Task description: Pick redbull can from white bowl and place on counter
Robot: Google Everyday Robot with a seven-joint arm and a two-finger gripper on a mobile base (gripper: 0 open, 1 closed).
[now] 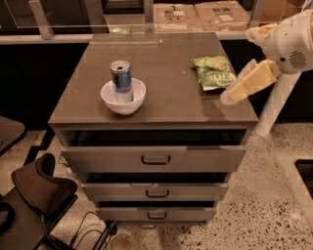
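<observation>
The redbull can (122,80), blue and silver with a silver top, stands upright inside the white bowl (123,102). The bowl sits on the left front part of the grey-brown counter (166,63). My gripper (228,97) is at the end of the cream arm segment that reaches in from the right. It hangs over the counter's right edge, beside a green snack bag, and is far to the right of the can and bowl. It holds nothing that I can see.
A green crinkled snack bag (212,72) lies on the right side of the counter. Three handled drawers (155,159) below stand slightly pulled out. A dark chair (41,188) is at the lower left. A glass rail and boxes (215,12) stand behind.
</observation>
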